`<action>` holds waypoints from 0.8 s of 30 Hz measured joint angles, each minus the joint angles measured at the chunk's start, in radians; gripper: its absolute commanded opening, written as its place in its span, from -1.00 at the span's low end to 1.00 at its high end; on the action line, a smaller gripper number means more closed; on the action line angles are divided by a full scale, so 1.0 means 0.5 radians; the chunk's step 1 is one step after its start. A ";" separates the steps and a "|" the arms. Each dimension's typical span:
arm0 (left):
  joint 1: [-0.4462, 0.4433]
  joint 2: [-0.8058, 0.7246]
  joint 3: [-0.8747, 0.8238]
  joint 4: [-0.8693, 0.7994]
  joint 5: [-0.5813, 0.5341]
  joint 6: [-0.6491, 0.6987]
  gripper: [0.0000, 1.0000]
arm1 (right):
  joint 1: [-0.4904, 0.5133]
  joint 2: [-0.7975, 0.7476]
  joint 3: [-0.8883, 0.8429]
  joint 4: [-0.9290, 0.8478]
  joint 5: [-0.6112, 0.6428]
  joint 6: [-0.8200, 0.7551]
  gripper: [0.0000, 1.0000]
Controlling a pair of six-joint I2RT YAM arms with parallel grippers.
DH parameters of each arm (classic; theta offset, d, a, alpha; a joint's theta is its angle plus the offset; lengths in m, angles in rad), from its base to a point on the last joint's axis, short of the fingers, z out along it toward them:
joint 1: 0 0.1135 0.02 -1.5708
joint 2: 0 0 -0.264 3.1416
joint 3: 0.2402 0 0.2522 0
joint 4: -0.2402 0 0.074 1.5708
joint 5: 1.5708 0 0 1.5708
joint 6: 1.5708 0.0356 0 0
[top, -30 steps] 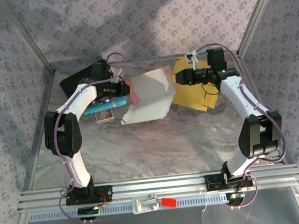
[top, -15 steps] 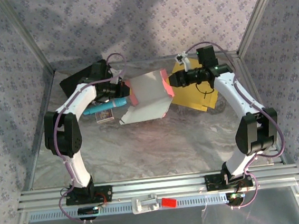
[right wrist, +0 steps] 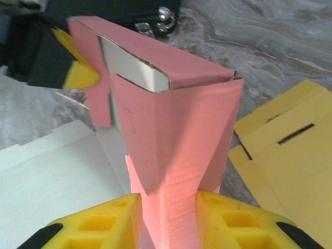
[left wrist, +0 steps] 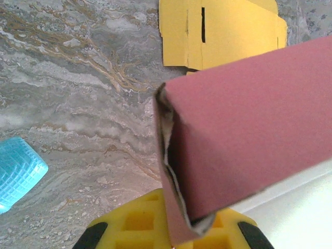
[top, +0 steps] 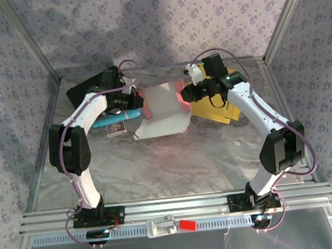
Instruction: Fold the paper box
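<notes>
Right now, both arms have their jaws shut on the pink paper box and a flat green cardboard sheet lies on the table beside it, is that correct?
Not quite: the cardboard sheet is yellow, not green, as the top external view shows. Also, only the left arm has its jaws shut on the pink paper box, and the sheet lies flat on the table beside it.

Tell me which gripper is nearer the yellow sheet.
Right. The right gripper is part open around the box on the side beside the yellow sheet; the left gripper grips its opposite side.
</notes>
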 measured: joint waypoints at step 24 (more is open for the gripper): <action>-0.033 -0.026 0.000 -0.064 -0.106 -0.001 -1.00 | -0.050 0.173 0.212 -0.212 -0.188 0.078 -0.28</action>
